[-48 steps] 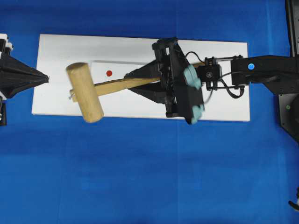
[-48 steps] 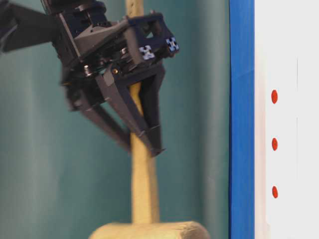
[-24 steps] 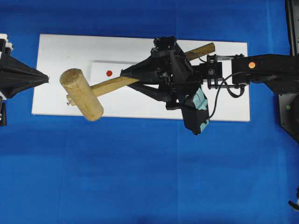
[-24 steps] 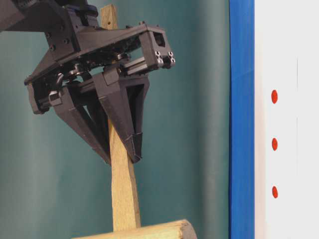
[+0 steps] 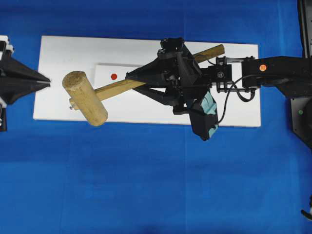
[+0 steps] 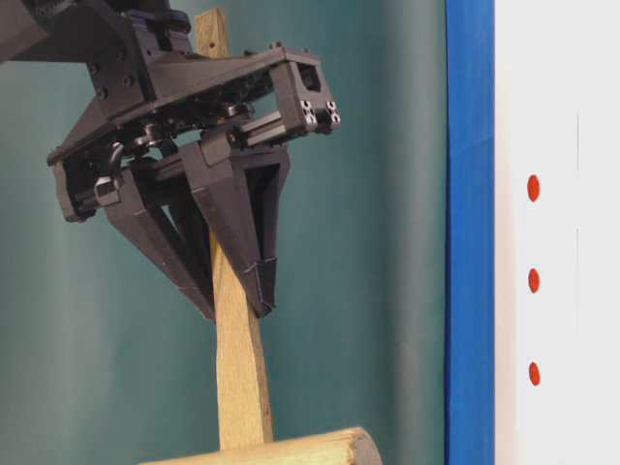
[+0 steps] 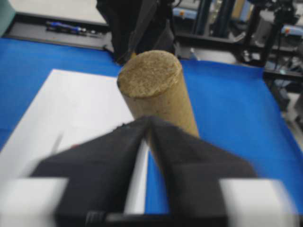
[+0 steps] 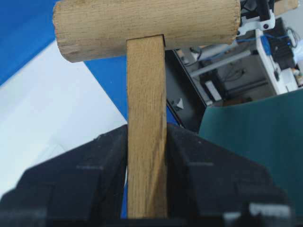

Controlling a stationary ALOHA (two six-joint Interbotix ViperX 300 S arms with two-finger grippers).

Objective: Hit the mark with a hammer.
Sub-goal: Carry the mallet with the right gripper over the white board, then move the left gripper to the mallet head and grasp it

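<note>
The wooden hammer (image 5: 85,99) hangs in the air above the white board (image 5: 63,53), its head over the board's left part and its handle running up to the right. My right gripper (image 5: 130,83) is shut on the handle, as the right wrist view shows (image 8: 147,132). The mark (image 6: 533,280) is the middle of three red dots in the table-level view. From overhead one red dot (image 5: 113,76) shows beside the handle; I cannot tell which one it is. My left gripper (image 5: 48,82) sits at the board's left end, fingertips together (image 7: 150,120), just short of the hammer head (image 7: 154,90).
The board lies on a blue table (image 5: 146,185), with a narrow white strip (image 5: 105,70) on it. The right arm (image 5: 273,73) stretches in from the right edge. A black frame and benches (image 7: 222,28) stand beyond the far table edge.
Since a second ago the right gripper has turned and swung the hammer, so the handle end now sticks out at the upper right. Nothing visible has shifted in the last half second.
</note>
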